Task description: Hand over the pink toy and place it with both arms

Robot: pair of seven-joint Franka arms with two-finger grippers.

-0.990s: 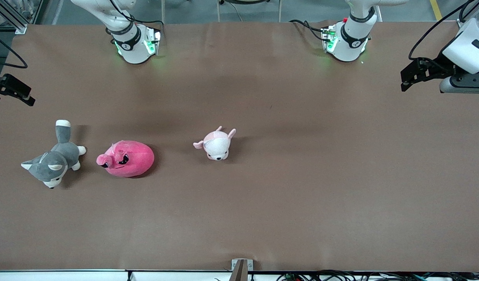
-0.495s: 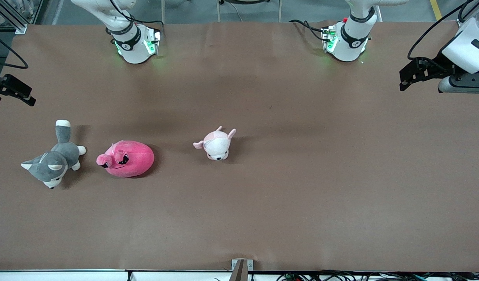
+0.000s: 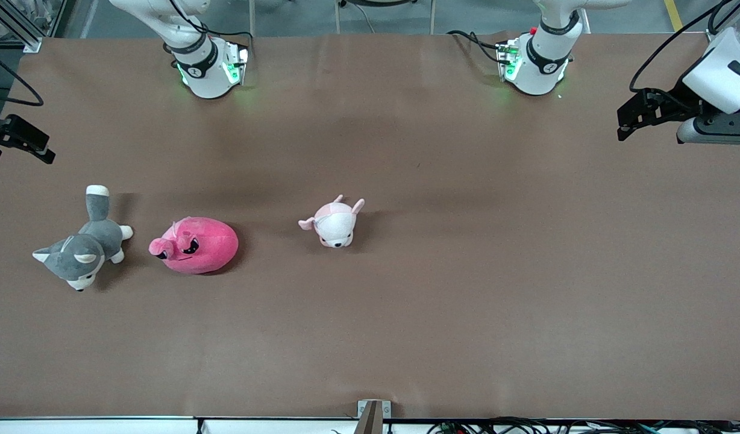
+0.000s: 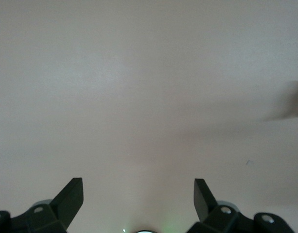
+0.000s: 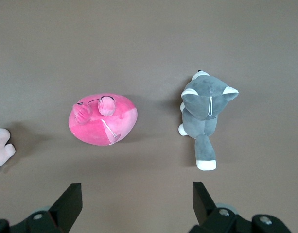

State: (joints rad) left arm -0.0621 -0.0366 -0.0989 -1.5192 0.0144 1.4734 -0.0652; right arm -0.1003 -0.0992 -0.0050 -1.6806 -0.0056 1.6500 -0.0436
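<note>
Right gripper: fingers apart and empty, up over the table's edge at the right arm's end.
Grey plush: lies just beside the pink toy, toward the right arm's end.
Pink toy: lies on the table, its long axis along the table's length; the right gripper is much the nearer one.
Pale plush: apart from the pink toy, toward the left arm's end.
Open room: bare table nearer to the front camera.
Left gripper: fingers apart, empty, waiting over its own end.
</note>
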